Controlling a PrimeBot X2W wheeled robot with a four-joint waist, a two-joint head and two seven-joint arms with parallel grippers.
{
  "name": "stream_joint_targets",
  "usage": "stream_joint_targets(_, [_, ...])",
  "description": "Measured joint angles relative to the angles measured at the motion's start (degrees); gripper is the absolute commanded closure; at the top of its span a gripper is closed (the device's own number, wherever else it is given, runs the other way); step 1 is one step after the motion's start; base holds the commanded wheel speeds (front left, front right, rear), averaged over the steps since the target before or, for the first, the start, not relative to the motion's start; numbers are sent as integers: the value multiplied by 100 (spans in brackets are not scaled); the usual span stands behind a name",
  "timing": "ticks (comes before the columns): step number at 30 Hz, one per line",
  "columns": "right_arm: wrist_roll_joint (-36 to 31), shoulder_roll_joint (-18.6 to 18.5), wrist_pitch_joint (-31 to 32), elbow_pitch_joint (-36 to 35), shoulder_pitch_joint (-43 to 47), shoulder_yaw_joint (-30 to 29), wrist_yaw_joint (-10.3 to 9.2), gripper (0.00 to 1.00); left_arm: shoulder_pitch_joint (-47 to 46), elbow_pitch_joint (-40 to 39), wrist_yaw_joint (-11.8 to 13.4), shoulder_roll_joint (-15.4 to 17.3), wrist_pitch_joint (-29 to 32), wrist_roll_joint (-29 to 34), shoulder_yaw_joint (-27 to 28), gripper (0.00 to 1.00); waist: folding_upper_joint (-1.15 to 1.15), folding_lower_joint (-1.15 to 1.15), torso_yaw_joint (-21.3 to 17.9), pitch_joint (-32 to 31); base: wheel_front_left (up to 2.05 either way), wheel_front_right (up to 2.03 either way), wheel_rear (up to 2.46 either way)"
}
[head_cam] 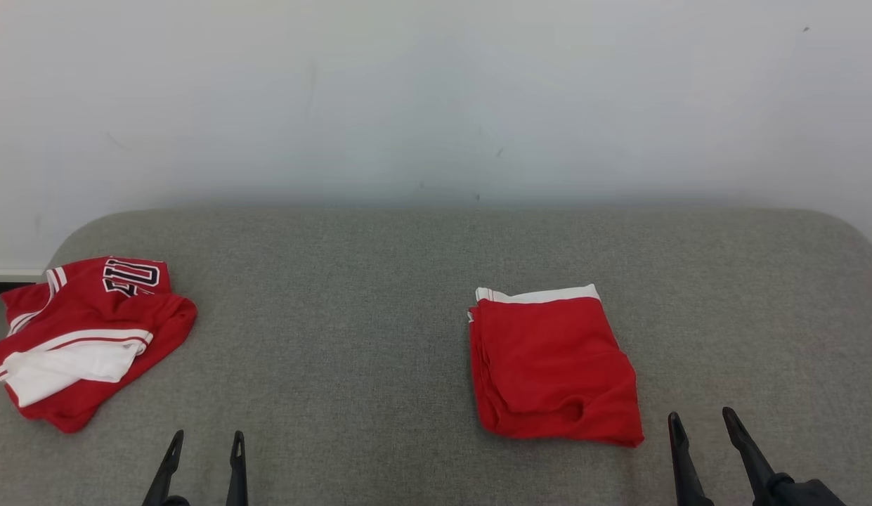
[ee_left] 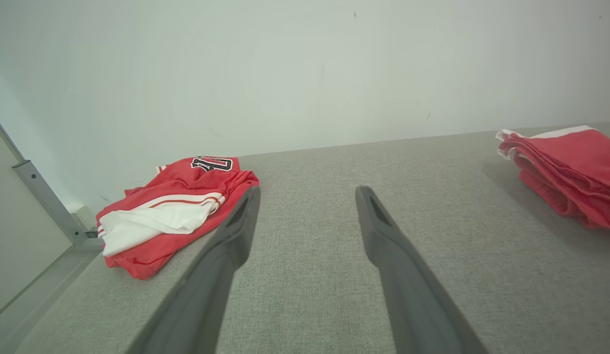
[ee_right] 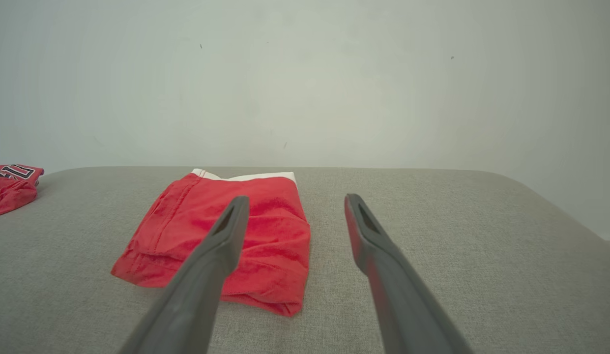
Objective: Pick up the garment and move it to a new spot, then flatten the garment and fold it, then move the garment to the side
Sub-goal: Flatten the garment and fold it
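Observation:
A red garment (head_cam: 551, 365) with a white band lies neatly folded on the grey padded surface (head_cam: 337, 316), right of centre; it also appears as the folded garment (ee_right: 221, 241) and at the edge as the folded garment (ee_left: 570, 172). A second red garment (head_cam: 84, 337), a jersey with white stripes and dark numerals, lies crumpled at the far left; the jersey (ee_left: 172, 211) and the jersey (ee_right: 12, 187) show too. My left gripper (head_cam: 206, 439) is open near the front edge, right of the jersey, its own view showing the left gripper (ee_left: 308, 191) empty. My right gripper (head_cam: 701, 416) is open just right of the folded garment's near corner, and the right gripper (ee_right: 296, 199) is empty.
A pale wall (head_cam: 436, 98) rises directly behind the surface. The surface has rounded back corners, and its left edge drops off beside the jersey, where a metal rail (ee_left: 44, 201) and floor show. Bare grey fabric lies between the two garments.

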Motion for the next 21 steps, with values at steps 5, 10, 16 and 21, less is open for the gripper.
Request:
stream_joint_targets(5, [46,102,0,-11,-1,32,0,0,-34,41,-15,12,0,-65,41,0,0,0,9,27,0,0,0])
stream_joint_targets(10, [88,178,0,-41,5,16,0,0,-40,45,-40,8,0,-78,52,0,0,0,20,45,0,0,0])
stream_joint_targets(16, [146,230,0,-62,15,13,0,0,-59,55,-42,-11,0,-87,54,0,0,0,45,56,0,0,0])
stream_joint_targets(21, [155,241,0,-62,25,-4,0,0,-62,59,-43,-11,0,-93,64,0,0,0,55,60,0,0,0])
